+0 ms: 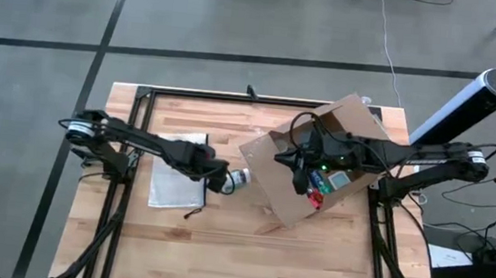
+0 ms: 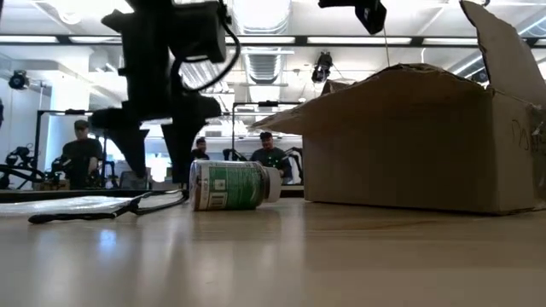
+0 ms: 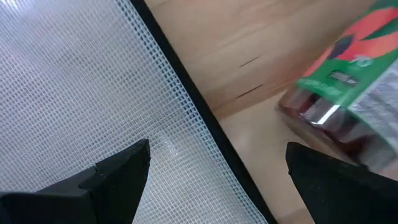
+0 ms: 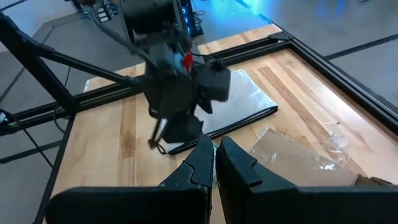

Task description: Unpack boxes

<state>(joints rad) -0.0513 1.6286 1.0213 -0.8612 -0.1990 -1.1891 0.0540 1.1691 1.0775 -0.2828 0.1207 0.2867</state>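
Note:
The brown cardboard box (image 1: 289,205) stands open on the table's right half, its bottom on the wood and its flaps up (image 2: 409,145). A small bottle (image 1: 241,177) with a green-and-white label lies on its side left of the box (image 2: 230,185). My left gripper (image 1: 219,180) hangs open just left of the bottle, fingers pointing down over the edge of a flat white mesh pouch (image 3: 74,93). In the left wrist view the bottle (image 3: 348,87) sits beside one finger, apart from it. My right gripper (image 4: 216,163) is shut above the box's open top (image 1: 299,182).
Red and green items (image 1: 318,193) and a grey-white one (image 1: 341,179) lie inside the box. The pouch (image 1: 170,186) rests flat on the table's left half, a black cord (image 1: 193,214) trailing from it. Black frame rails (image 1: 129,137) border the table. People sit in the room beyond (image 2: 81,153).

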